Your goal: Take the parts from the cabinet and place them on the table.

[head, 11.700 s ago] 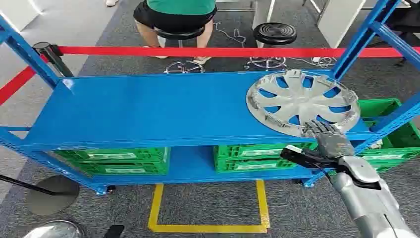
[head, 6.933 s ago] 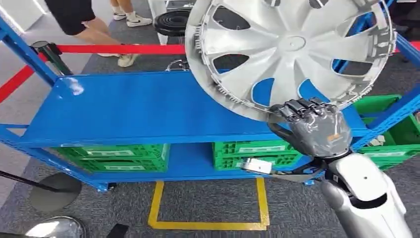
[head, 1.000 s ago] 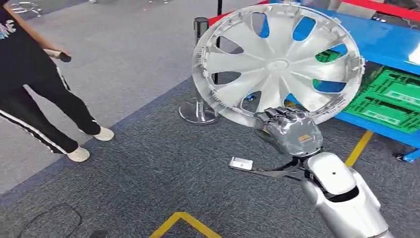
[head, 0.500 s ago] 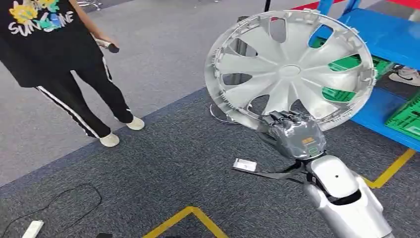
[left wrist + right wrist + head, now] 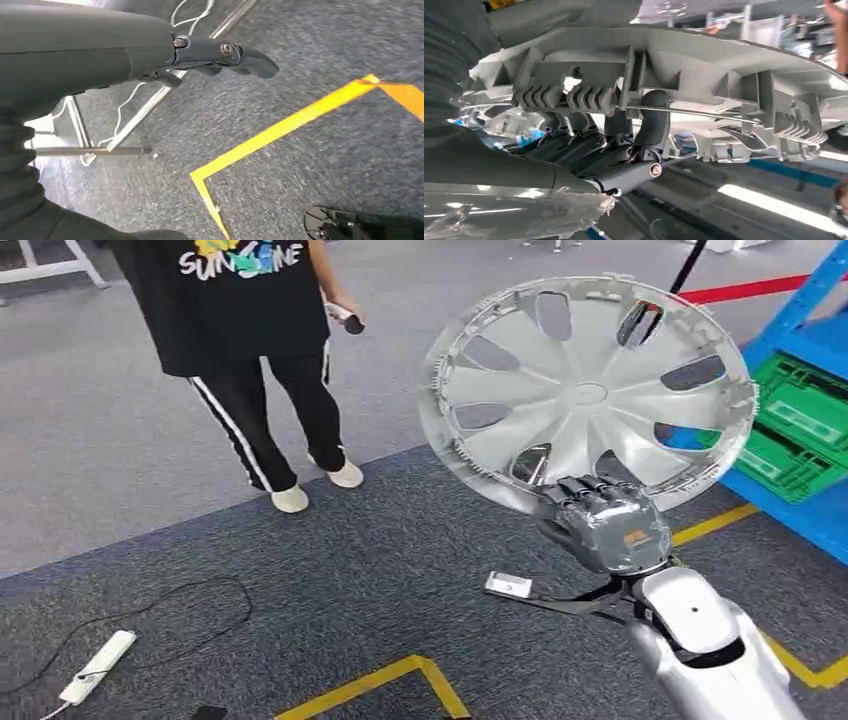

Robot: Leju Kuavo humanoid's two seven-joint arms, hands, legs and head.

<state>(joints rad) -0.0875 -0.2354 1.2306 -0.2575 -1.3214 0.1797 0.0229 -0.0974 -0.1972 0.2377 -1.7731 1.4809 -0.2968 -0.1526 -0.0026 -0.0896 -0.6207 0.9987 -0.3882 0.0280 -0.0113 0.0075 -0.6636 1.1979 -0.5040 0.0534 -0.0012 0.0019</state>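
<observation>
A: What's on the far left?

B: A person [image 5: 262,350] stands there on the grey floor, with a power strip [image 5: 96,666] lying near left. A second ago the person was further left in view, so the robot has turned, not the things.

A: And the left hand [image 5: 220,52]?

B: It hangs over yellow floor tape [image 5: 280,131], fingers loosely curled, holding nothing.

A: The hubcap [image 5: 588,395]?

B: Held upright at centre right, well above the floor. The right hand [image 5: 607,524] grips its lower rim, fingers hooked behind the ribs.

A: The cabinet [image 5: 800,420]?

B: Now sliding off at the right edge; seconds ago it filled the view. So I judge the pick done and the carry underway; only the metal legs of a table are visible yet.
</observation>
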